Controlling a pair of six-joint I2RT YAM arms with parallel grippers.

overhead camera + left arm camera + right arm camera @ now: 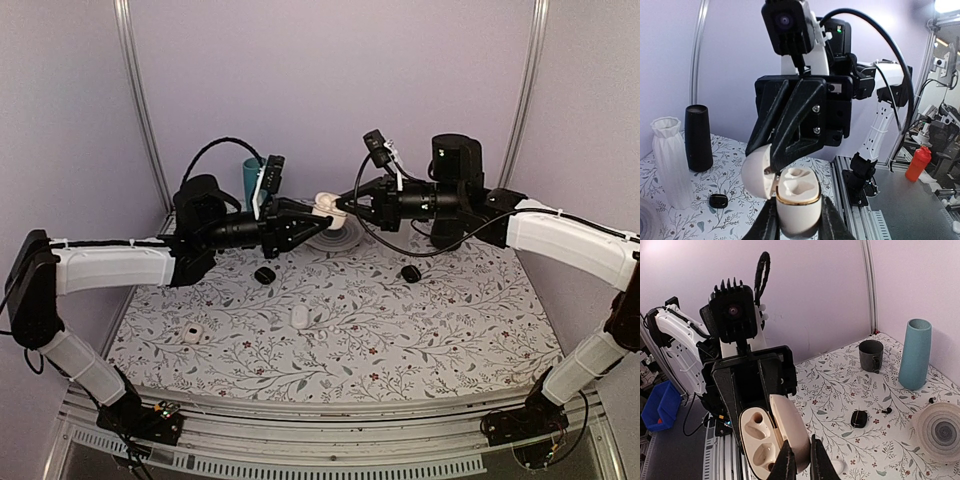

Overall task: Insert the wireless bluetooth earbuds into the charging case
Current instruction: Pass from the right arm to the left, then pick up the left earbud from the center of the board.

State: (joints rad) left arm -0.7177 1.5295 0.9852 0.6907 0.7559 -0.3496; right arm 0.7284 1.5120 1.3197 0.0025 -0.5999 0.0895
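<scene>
One white charging case (pixel 797 197) hangs open in mid-air above the back of the floral table (pixel 420 340), shared by two grippers. The left gripper (pixel 797 225) is clamped on its base, and the right gripper (pixel 799 460) pinches its lid (pixel 790 432). On the table lie two black cases (pixel 264 274) (pixel 410 273), two white cases (pixel 193 333) (pixel 300 316), and two tiny black earbuds (pixel 886 411) (pixel 931 400) near one teal vase (pixel 915 354).

**A lilac booth around a flowered counter**

We see the counter (pixel 400 330) covered by a white cloth printed with grey twigs and small red flowers. Plain lilac walls (pixel 330 70) close it in behind and on both sides, with slim metal poles (pixel 140 100) at its back corners. An aluminium rail (pixel 330 415) runs along its near edge. Beyond the counter lies a workshop with an orange bottle (pixel 918 163), a blue bin (pixel 660 405) and a bright lamp (pixel 947 5) overhead.
</scene>
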